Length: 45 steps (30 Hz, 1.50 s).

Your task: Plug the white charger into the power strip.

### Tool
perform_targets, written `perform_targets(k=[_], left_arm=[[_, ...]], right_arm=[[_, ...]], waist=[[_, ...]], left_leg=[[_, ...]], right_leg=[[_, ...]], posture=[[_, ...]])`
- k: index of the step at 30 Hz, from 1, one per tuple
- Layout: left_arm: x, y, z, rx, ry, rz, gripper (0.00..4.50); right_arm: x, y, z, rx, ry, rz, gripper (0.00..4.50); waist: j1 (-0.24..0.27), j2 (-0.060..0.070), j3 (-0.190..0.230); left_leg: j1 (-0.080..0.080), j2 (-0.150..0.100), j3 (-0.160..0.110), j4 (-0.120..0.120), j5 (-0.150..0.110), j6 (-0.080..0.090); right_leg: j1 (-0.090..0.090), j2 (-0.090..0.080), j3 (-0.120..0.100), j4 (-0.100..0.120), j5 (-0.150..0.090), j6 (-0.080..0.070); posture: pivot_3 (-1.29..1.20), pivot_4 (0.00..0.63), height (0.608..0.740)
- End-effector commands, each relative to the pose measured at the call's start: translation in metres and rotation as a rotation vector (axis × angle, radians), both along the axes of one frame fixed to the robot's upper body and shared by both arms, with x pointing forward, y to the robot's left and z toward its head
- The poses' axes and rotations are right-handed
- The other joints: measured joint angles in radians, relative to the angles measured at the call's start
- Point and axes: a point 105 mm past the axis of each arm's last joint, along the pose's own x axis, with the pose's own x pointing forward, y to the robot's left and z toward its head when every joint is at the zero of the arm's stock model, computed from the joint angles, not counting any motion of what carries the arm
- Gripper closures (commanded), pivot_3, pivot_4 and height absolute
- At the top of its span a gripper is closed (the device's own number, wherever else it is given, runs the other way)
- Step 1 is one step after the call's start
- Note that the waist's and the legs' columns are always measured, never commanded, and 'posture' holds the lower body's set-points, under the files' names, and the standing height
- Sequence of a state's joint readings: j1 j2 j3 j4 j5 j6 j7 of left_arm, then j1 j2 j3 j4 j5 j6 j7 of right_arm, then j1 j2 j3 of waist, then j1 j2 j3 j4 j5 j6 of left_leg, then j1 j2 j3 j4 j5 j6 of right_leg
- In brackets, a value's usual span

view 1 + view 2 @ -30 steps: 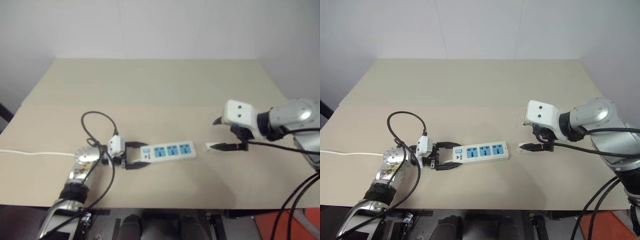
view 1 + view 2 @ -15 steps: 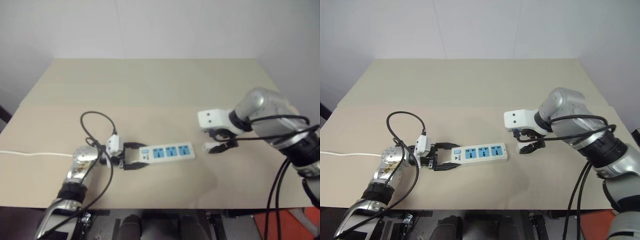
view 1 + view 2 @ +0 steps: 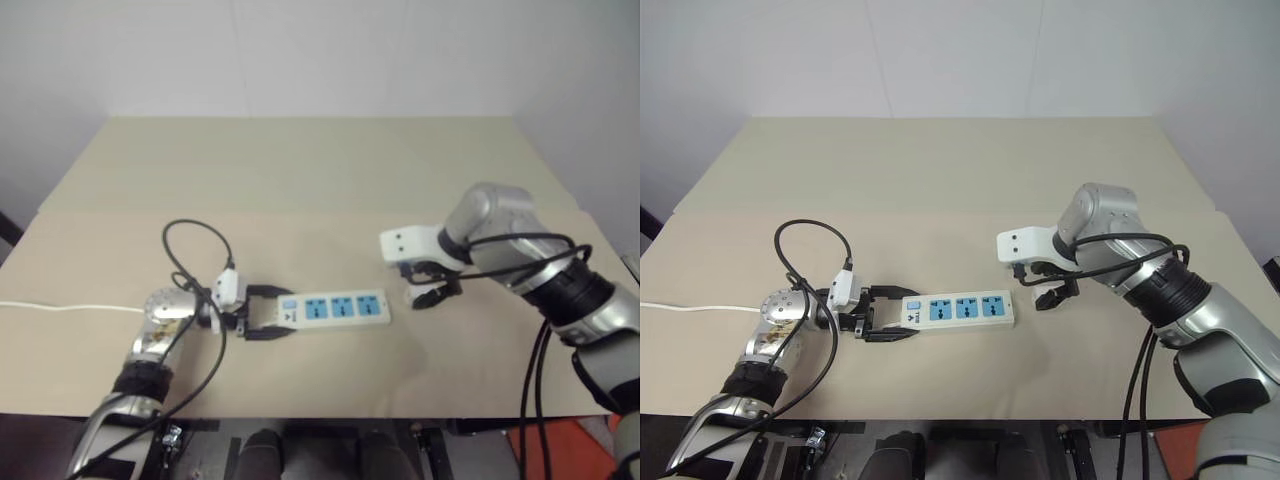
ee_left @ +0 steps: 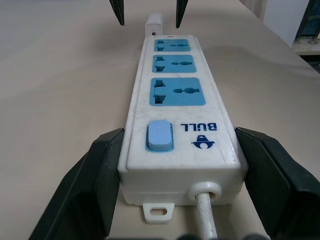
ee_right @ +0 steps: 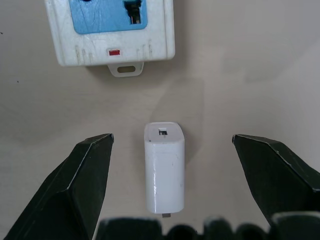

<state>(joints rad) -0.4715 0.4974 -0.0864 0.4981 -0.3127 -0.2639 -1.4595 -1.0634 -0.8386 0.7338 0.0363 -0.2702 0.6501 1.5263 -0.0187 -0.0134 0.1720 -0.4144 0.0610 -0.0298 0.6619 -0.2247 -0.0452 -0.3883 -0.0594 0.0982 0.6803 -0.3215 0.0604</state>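
gripping the power strip (image 4: 179,125), left gripper (image 3: 262,313); right gripper (image 5: 165,190) wide open over the white charger (image 5: 164,166)

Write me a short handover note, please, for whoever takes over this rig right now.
Left hand: shut on the switch end of the power strip, which lies flat on the table.
Right hand: open, pointing down over the white charger, one finger on each side, neither touching it.
The charger lies on its side on the table just past the strip's far end, apart from it.
Done: strip steadied, right hand lined up over the charger.
Left: close on the charger, lift it, turn its prongs toward a blue socket and push it in. All three sockets are free.
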Motion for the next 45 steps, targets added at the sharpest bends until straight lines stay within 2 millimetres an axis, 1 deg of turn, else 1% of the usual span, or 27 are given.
perform_targets(k=[1,4,11,12,13,14,21,22,28,30,32,34,36,37,39,41,43,45], left_arm=[[-0.005,0.002,-0.006,0.056,0.005,-0.026,1.29],[-0.005,0.003,-0.005,0.057,0.004,-0.024,1.29],[-0.004,0.005,-0.003,0.055,-0.001,-0.014,1.29],[-0.004,0.005,-0.003,0.054,-0.002,-0.011,1.29],[-0.004,0.005,-0.003,0.052,-0.002,-0.009,1.29],[-0.004,0.005,-0.003,0.051,-0.001,-0.007,1.29],[-0.005,0.006,-0.005,0.051,0.004,-0.002,1.29],[-0.005,0.006,-0.005,0.051,0.004,-0.001,1.29],[-0.004,0.006,-0.005,0.052,0.002,0.001,1.29],[-0.005,0.007,-0.004,0.050,0.005,-0.001,1.29],[-0.005,0.007,-0.003,0.050,0.005,-0.004,1.29],[-0.006,0.007,-0.003,0.051,0.003,-0.006,1.29],[-0.006,0.007,-0.003,0.056,0.004,-0.007,1.29],[-0.006,0.008,-0.003,0.058,0.004,-0.008,1.29],[-0.006,0.008,-0.003,0.061,0.011,-0.012,1.29],[-0.007,0.008,-0.003,0.064,0.018,-0.016,1.29],[-0.008,0.009,-0.004,0.077,0.039,-0.027,1.29],[-0.009,0.009,-0.004,0.086,0.059,-0.036,1.29]], right_arm=[[0.001,-0.001,0.004,0.005,-0.005,-0.004,0.00],[-0.001,0.002,0.004,0.023,0.011,0.000,0.00],[0.000,-0.001,-0.002,0.008,0.009,-0.007,0.00],[0.000,0.000,-0.003,0.017,0.013,-0.010,0.39],[0.000,-0.001,-0.004,0.010,0.015,-0.008,0.57],[0.000,-0.002,-0.005,0.005,0.017,-0.006,0.88],[0.005,-0.005,-0.011,-0.003,0.007,-0.022,3.30],[0.005,-0.006,-0.011,-0.003,0.004,-0.025,3.37],[0.006,-0.006,-0.010,-0.016,-0.010,0.003,3.37],[0.003,-0.003,-0.006,0.003,-0.009,0.018,3.37],[0.000,0.004,0.004,0.054,-0.010,0.029,3.37],[0.000,0.011,0.018,0.115,-0.037,0.026,3.37],[0.002,0.026,0.046,0.299,-0.091,0.023,3.37],[0.002,0.031,0.056,0.365,-0.107,0.024,3.37],[0.002,0.048,0.085,0.642,-0.137,0.003,3.37],[-0.001,0.057,0.102,0.843,-0.146,0.015,3.37],[-0.007,0.062,0.109,1.088,-0.088,0.002,3.37],[-0.015,0.066,0.108,1.293,0.002,-0.007,3.37]], waist=[[0.000,0.000,0.000],[-0.001,0.000,0.000],[-0.002,0.000,0.000],[-0.003,0.000,0.000],[-0.003,0.000,0.000],[-0.003,0.000,0.000],[-0.004,0.000,0.000],[-0.004,0.000,0.000],[-0.005,0.000,0.000],[-0.006,0.000,0.000],[-0.006,0.000,0.000],[-0.008,0.000,0.000],[-0.011,0.000,0.000],[-0.013,0.000,0.000],[-0.017,0.000,0.000],[-0.018,-0.001,0.000],[-0.018,-0.002,-0.001],[-0.017,-0.005,-0.003]], left_leg=[[0.000,0.000,0.000,0.000,0.000,0.000],[0.000,0.000,0.000,0.000,0.000,0.000],[0.000,0.000,0.000,0.000,0.000,0.000],[0.000,0.000,0.000,0.000,0.000,0.000],[0.000,0.000,0.000,0.000,0.000,0.000],[0.000,0.000,0.000,0.000,0.000,0.000],[0.000,0.000,0.000,0.000,0.000,0.000],[0.000,0.000,0.000,0.000,0.000,0.000],[0.000,0.000,0.000,0.000,0.000,0.000],[0.000,0.000,0.000,0.000,0.000,0.000],[0.000,0.000,0.000,0.000,0.000,0.000],[0.000,0.000,0.000,0.000,0.000,0.000],[0.000,0.000,0.000,0.000,0.000,0.000],[0.000,0.000,0.000,0.000,0.000,0.000],[0.000,0.000,0.000,0.000,0.000,0.000],[0.000,0.000,0.000,0.000,0.000,0.000],[0.000,0.000,0.000,0.000,0.000,0.000],[0.000,0.001,-0.001,-0.001,0.000,0.000]], right_leg=[[0.000,0.000,0.000,0.000,0.000,0.000],[0.000,0.000,0.000,0.000,0.000,0.000],[0.000,0.000,0.000,0.000,0.000,0.000],[0.000,0.000,0.000,0.000,0.000,0.000],[0.000,0.000,0.000,0.000,0.000,0.000],[0.000,0.000,0.000,0.000,0.000,0.000],[0.000,0.000,0.000,0.000,0.000,0.000],[0.000,0.000,0.000,0.000,0.000,0.000],[0.000,0.000,0.000,0.000,0.000,0.000],[0.000,0.000,0.000,0.000,0.000,0.000],[0.000,0.000,0.000,0.000,0.000,0.000],[0.000,0.000,0.000,0.000,0.000,0.000],[0.000,0.000,0.000,0.000,0.000,0.000],[0.000,0.000,0.000,0.000,0.000,0.000],[0.000,0.000,0.000,0.001,0.000,0.000],[0.000,0.000,0.000,0.001,0.000,0.000],[0.001,0.000,-0.001,0.001,0.000,0.000],[0.001,0.000,-0.001,0.001,0.000,0.000]], posture=[[0.00,0.150,0.740],[0.00,0.150,0.740],[0.00,0.150,0.740],[0.00,0.150,0.740],[0.00,0.150,0.740],[0.00,0.150,0.740],[0.00,0.150,0.740],[0.00,0.150,0.740],[0.00,0.150,0.740],[0.00,0.150,0.740],[0.00,0.150,0.740],[0.00,0.150,0.740],[0.00,0.150,0.740],[0.00,0.150,0.740],[0.00,0.150,0.740],[0.00,0.150,0.740],[0.00,0.150,0.740],[0.00,0.150,0.740]])
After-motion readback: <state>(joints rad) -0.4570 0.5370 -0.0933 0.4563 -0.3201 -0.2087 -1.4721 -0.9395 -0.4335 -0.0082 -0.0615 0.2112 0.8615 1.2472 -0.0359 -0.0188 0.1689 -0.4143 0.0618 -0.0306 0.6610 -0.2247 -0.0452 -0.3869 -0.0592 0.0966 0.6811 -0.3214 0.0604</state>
